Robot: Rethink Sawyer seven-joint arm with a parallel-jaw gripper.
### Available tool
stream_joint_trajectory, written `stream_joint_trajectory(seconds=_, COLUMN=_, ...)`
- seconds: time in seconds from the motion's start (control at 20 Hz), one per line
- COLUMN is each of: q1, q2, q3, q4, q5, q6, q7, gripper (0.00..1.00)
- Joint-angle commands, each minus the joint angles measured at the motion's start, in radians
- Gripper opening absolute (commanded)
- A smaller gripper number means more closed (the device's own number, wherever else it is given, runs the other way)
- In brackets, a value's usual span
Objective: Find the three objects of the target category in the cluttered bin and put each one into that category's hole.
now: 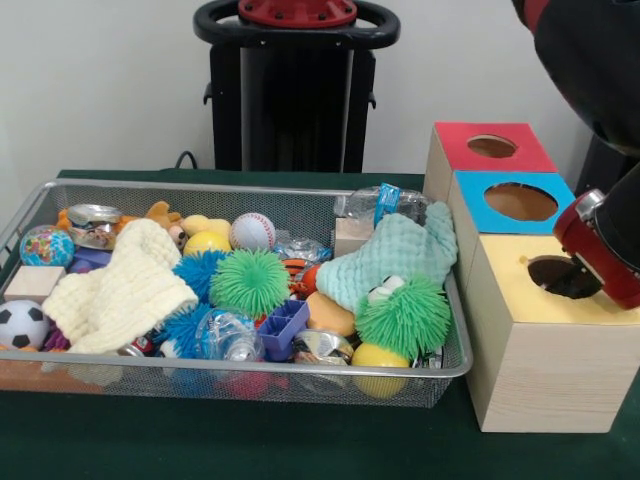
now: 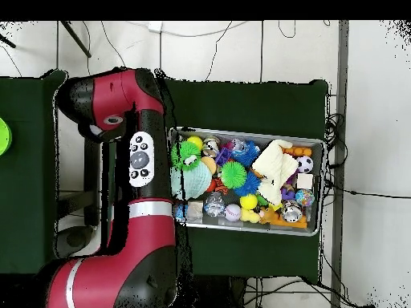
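Yellow-topped wooden box (image 1: 545, 345), just right of the wire bin (image 1: 60, 190), carried the hole over which the red arm (image 1: 600, 250) hung, suggesting a drop-off step. The gripper was closed; whether it was holding anything could not be told. Candidate targets, e.g. the baseball (image 1: 252, 230), lay in the bin; a return reach would likely come next.
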Motion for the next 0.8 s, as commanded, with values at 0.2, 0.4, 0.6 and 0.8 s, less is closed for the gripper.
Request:
stream_joint_trajectory(seconds=0.2, q1=-0.036, q2=-0.060, q3=0.034, q4=0.077, q5=0.034, q6=0.091, q7=0.077, gripper=0.00)
stream_joint_trajectory(seconds=0.4, q1=-0.054, q2=-0.059, q3=0.040, q4=0.013, q5=0.056, q6=0.190, q7=0.061, gripper=0.00)
stream_joint_trajectory(seconds=0.6, q1=-0.060, q2=-0.045, q3=0.045, q4=-0.032, q5=0.076, q6=0.243, q7=0.061, gripper=0.00)
stream_joint_trajectory(seconds=0.8, q1=-0.067, q2=-0.044, q3=0.041, q4=-0.046, q5=0.074, q6=0.260, q7=0.039, gripper=0.00)
